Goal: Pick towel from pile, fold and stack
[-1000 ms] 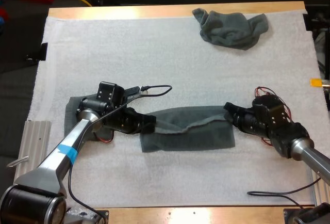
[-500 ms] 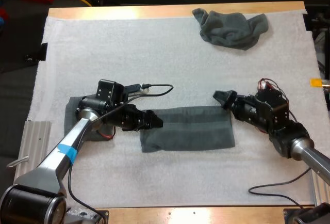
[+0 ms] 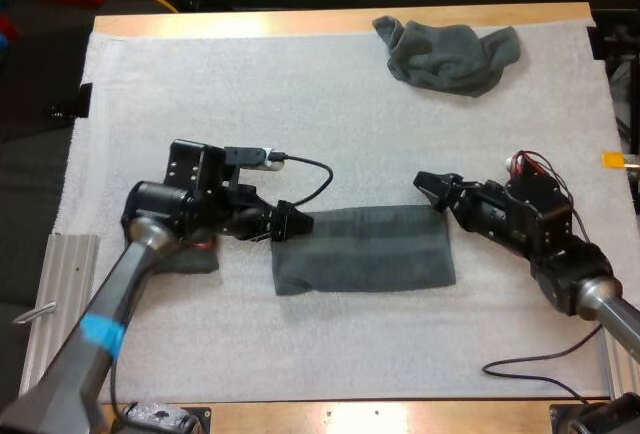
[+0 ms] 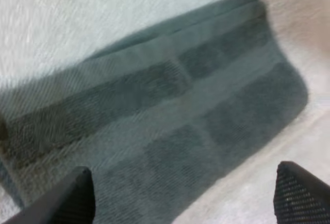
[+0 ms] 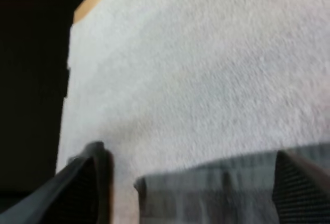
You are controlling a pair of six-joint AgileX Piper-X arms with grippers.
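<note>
Left claw (image 3: 290, 222), seen from above, sits at the left end of the folded towel (image 3: 365, 262), which lies flat in the middle of the mat (image 3: 300, 104). The right claw (image 3: 432, 190) hovers at that towel's far right corner, a crumpled towel (image 3: 447, 54) lies well apart near the mat's far edge, and a dark cloth (image 3: 198, 259) shows partly under the left arm. From the left wrist, its fingers (image 4: 72, 198) stand spread and clear above the folded towel, pinching nothing. From the right wrist, the right claw's fingers (image 5: 87, 182) are likewise spread, with bare mat and the towel's edge between them.
</note>
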